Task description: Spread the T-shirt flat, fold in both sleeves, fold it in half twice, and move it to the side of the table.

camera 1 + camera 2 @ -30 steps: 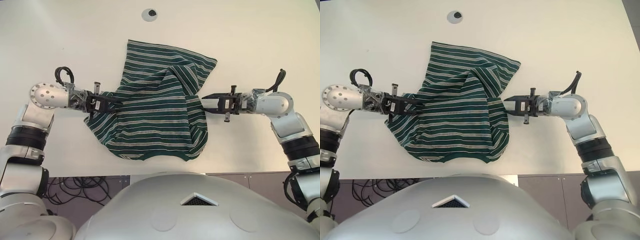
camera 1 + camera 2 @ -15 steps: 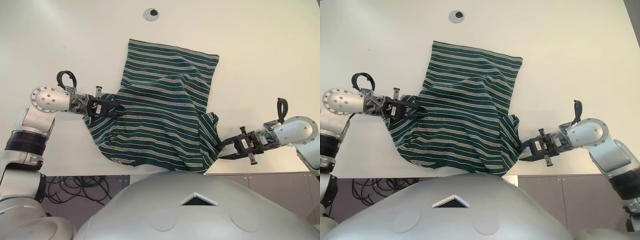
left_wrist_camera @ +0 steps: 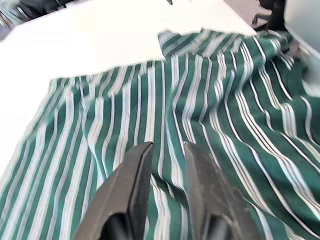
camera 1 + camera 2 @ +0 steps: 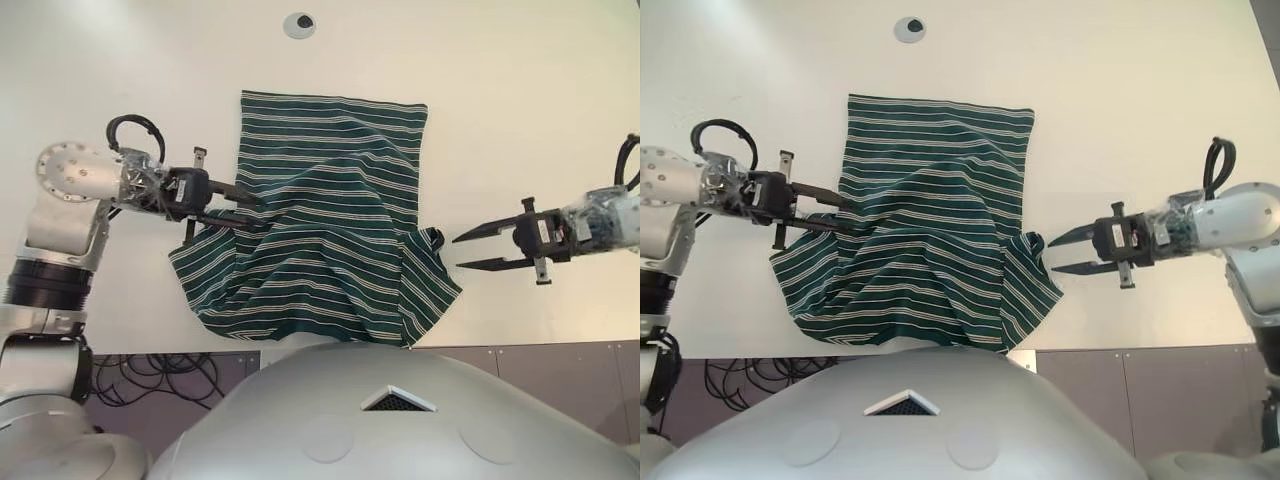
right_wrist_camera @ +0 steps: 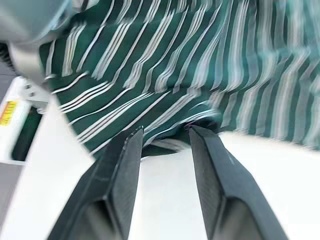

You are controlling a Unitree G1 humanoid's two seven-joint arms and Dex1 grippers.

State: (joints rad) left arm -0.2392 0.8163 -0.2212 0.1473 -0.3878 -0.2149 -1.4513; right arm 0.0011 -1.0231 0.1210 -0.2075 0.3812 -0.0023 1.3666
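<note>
Looking down over the white table (image 4: 530, 110), I have the dark green T-shirt with white stripes (image 4: 330, 200) lying mid-table. Its far hem runs straight at 12 o'clock, and its near part is rumpled down towards the table's edge at 6. My left gripper (image 4: 260, 210) sits over the shirt's 9 o'clock side, fingers a narrow gap apart above striped cloth. My right gripper (image 4: 457, 254) hangs just off the shirt's 3 o'clock corner, fingers spread wide, holding nothing. A grey round port (image 4: 299, 25) sits in the tabletop beyond the hem.
</note>
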